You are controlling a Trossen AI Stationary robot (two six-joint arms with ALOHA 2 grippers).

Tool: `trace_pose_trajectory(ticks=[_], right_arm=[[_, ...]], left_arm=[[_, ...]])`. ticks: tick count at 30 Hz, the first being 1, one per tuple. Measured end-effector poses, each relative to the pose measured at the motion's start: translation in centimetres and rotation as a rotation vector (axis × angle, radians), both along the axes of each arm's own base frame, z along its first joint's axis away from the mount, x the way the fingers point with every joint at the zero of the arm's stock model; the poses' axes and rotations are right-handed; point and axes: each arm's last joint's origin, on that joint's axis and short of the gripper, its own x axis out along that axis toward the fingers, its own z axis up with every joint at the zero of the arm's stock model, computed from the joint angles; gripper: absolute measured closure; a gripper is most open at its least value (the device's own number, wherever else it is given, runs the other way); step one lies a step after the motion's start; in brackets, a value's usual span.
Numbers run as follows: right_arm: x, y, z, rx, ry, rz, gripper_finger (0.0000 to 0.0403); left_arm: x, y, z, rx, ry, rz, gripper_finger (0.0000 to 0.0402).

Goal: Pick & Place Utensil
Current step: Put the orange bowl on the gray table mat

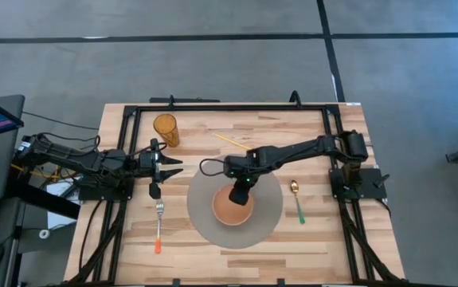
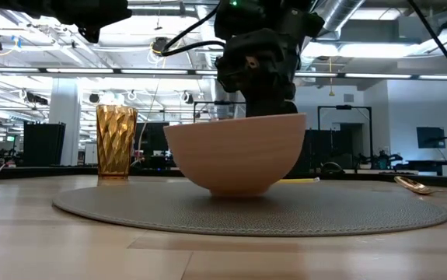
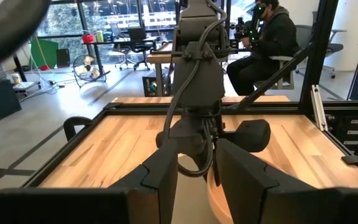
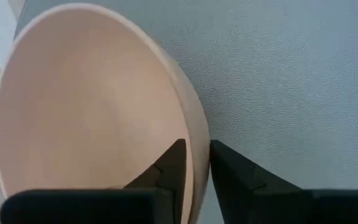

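Note:
A tan bowl (image 1: 232, 209) (image 2: 235, 155) (image 4: 91, 112) stands on a round grey mat (image 1: 270, 225). My right gripper (image 1: 239, 194) (image 4: 197, 171) hangs over the bowl's far rim and is shut on it. An orange-handled fork (image 1: 158, 226) lies on the wood to the left of the mat. To the mat's right lies a green-handled spoon (image 1: 297, 199) (image 2: 413, 185). My left gripper (image 1: 174, 165) (image 3: 197, 186) hovers open above the table, just beyond the fork's tines, and touches nothing. My right gripper holds the bowl by its far rim (image 4: 198, 149), pinched with one finger (image 4: 169, 168) inside the bowl and the other (image 4: 235, 174) outside. The fingers come from above, pointing down. The bowl stays upright with its base on the mat (image 2: 347, 214).
An amber ribbed glass (image 1: 166, 129) (image 2: 116, 142) stands near the far left corner. A thin yellow stick (image 1: 232, 140) lies beyond the mat. A black frame (image 1: 229, 107) edges the table. A person (image 3: 272, 37) sits beyond the table's right side.

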Motion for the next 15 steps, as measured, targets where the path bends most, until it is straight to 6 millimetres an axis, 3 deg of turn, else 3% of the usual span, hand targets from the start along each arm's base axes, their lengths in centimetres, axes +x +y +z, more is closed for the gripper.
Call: trace_pose_trajectory(ticks=[15], right_arm=[[-0.33, -0.30, 0.41, -0.006, 0.009, 0.015, 0.0335]], left_arm=[[-0.01, 0.00, 0.00, 0.000, 0.000, 0.000, 0.0289]])
